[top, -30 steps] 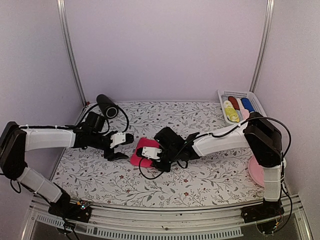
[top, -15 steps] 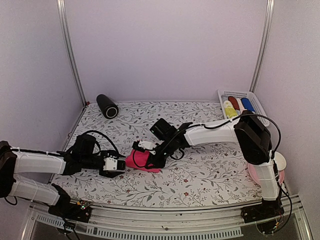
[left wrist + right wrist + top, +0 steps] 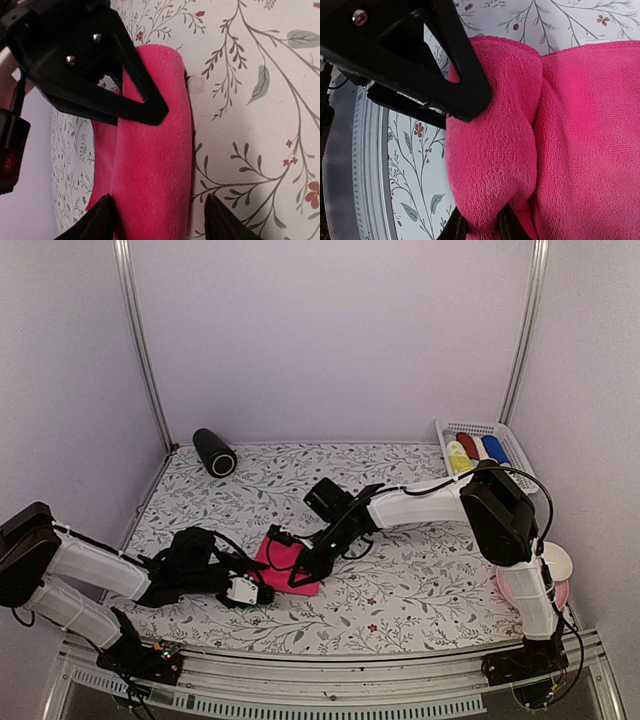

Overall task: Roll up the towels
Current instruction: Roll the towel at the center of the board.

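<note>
Pink towel (image 3: 287, 558) partly rolled, its fold clamped by right gripper (image 3: 481, 226), left gripper (image 3: 161, 214) spread apart astride it.

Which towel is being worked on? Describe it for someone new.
On the floral tabletop, look front and left of centre, where the arms meet. The hot pink towel lies there, partly rolled; the other towels are rolls in the white basket at the far right.

The left arm (image 3: 95, 568) and the right arm (image 3: 415, 508) are long white tubes with black joints. Thin black cables (image 3: 547, 508) loop along them. Their black triangular plastic fingers (image 3: 125, 85) carry small silver screws (image 3: 71, 60).
</note>
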Robot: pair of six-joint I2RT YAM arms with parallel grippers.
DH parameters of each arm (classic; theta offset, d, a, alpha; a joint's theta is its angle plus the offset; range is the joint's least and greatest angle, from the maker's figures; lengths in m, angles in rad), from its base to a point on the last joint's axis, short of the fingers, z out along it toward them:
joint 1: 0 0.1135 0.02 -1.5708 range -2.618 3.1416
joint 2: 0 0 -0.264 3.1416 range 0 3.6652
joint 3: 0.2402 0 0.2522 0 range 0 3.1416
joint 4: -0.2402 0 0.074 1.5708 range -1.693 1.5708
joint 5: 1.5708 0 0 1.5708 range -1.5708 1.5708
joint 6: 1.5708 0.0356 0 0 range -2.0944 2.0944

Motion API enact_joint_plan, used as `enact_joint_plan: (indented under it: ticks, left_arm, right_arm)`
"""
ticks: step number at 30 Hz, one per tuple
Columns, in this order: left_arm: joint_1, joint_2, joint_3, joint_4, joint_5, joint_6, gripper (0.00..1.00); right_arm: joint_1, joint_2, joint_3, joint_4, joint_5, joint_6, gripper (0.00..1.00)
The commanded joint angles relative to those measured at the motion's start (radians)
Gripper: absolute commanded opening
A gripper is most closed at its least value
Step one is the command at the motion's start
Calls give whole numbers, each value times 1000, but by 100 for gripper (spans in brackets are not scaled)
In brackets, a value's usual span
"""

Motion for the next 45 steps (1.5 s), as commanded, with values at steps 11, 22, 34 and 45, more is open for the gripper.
enact_joint_plan:
  ticks: [11, 22, 34, 45]
  left_arm:
    - [-55, 77, -3, 42, -106, 41, 43]
    - [-56, 93, 101, -239, -80, 7, 2]
    - [50, 205, 330, -671, 106, -87, 1]
    - [135, 368, 513, -861, 233, -100, 4]
  right_arm:
    - [-9, 68, -15, -97, -54, 10, 16]
    - [-19, 53, -12, -102, -51, -2, 18]
    - [-22, -131, -112, 3, 171, -79, 52]
    - [-16, -495, -604, 515, 357, -167, 62]
